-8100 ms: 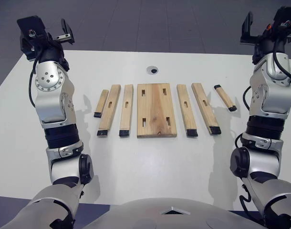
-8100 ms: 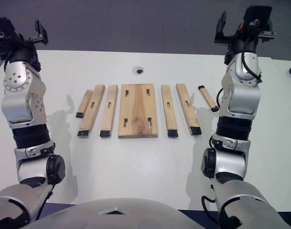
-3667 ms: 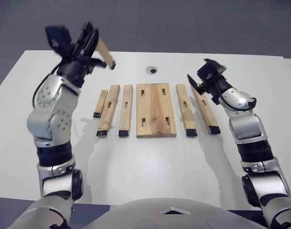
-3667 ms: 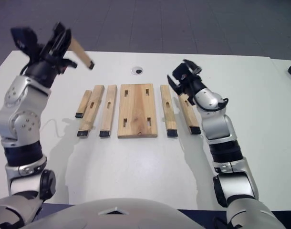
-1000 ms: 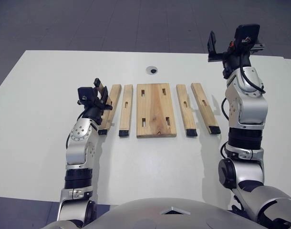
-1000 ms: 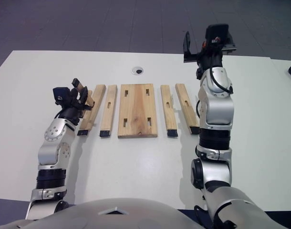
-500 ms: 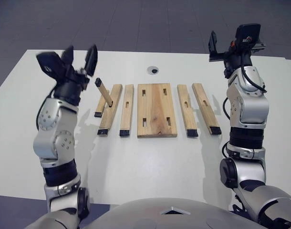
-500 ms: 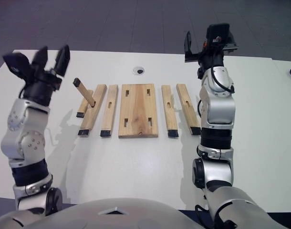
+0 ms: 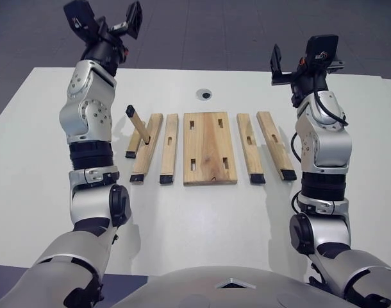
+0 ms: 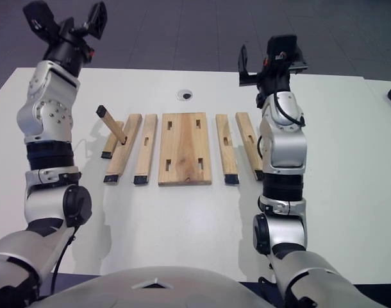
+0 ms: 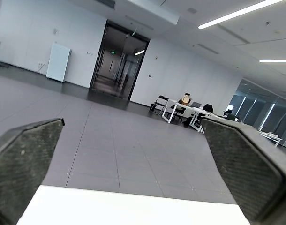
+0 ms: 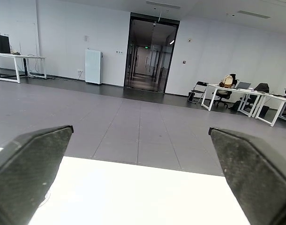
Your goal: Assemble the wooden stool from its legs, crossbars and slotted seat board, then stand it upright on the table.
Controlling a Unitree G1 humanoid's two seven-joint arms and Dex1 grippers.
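Slotted seat board point(image 9: 210, 148) lies flat mid-counter point(image 9: 202, 212), two legs point(image 9: 170, 147) on each side. One crossbar point(image 9: 138, 124) stands tilted at the leftmost leg's slot — a second lies flat just left. Left gripper point(image 9: 106, 14) and right gripper point(image 9: 299, 61) are raised at the far edge — fingers wide.

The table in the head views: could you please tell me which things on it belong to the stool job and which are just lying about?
Job: rectangular slotted wooden seat board; four long slotted wooden legs; short wooden crossbar lying flat; second short crossbar propped tilted on the outer left leg.
Lying about: round cable hole in the white table.
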